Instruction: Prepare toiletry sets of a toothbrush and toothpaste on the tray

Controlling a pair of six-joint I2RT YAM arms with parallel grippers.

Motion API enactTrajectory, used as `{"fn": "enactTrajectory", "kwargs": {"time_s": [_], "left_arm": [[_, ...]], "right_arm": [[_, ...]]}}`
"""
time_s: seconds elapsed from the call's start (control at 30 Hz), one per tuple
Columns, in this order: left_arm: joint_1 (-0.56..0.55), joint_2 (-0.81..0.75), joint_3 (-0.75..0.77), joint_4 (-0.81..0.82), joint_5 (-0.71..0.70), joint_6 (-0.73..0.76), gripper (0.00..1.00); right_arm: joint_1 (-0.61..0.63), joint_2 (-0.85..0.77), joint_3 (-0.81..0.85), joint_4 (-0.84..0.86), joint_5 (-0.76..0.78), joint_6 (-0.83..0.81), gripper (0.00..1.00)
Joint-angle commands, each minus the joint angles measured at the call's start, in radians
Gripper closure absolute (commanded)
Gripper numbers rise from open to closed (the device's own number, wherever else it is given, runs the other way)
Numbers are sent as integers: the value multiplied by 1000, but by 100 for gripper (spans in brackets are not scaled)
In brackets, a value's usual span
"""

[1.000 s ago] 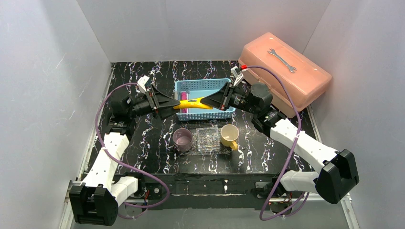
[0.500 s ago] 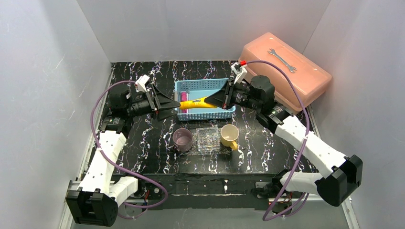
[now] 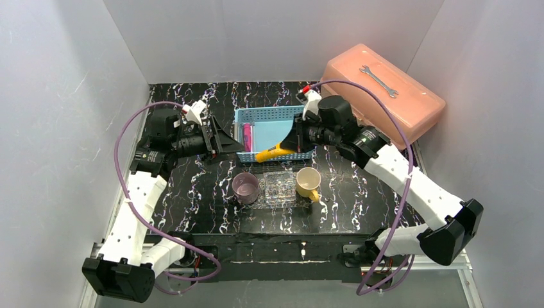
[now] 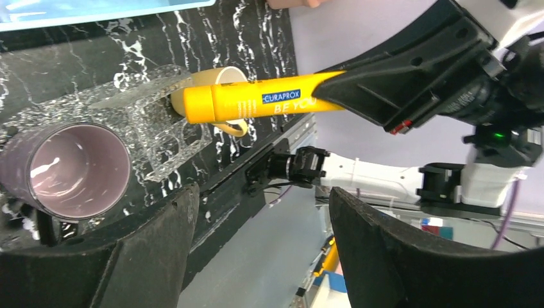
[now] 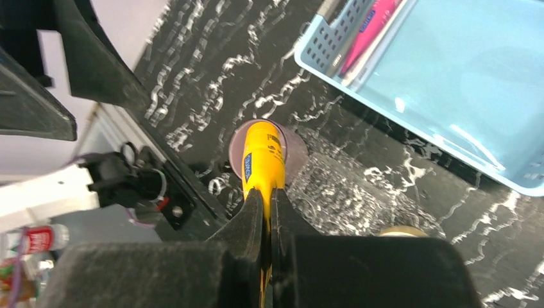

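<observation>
The right hand [image 3: 283, 146] pinches the yellow tube [image 3: 268, 154] by its flat tail, cap aimed between eight and nine o'clock toward the tray [image 3: 280, 187], likely so it can be laid there. The left hand [image 3: 234, 145] gapes empty at the basket's [image 3: 272, 114] nine o'clock side. The pink tube [image 3: 247, 136] lies inside (toothbrushes too faint to make out).

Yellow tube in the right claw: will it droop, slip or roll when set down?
Probably fairly stiff: the yellow tube juts straight from the right claw without sagging. Its smooth skin may slip. Round cap end, so it could roll on the tray.
</observation>
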Motion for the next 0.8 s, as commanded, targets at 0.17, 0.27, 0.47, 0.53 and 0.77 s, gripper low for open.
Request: {"fn": "enactTrajectory", "kwargs": {"time_s": [0.17,0.27,0.47,0.53,0.77], "left_arm": [[-101,26,145,-251,-236,251,26],[-134,27,157,-280,-312,291,26],[-163,11,141,-298,-448,324,24],[-163,3,137,-295,-481,330,23],[-166,-10,98,-275,-598,351,21]], "right_arm": [[209,96,242,-295,342,-159,99],[265,138,300,-362,428,-177,99],[363,231,408,-499,586,-195,99],[379,253,428,-533,621,-194,99],[404,303,449,-583,671,-191,99]]}}
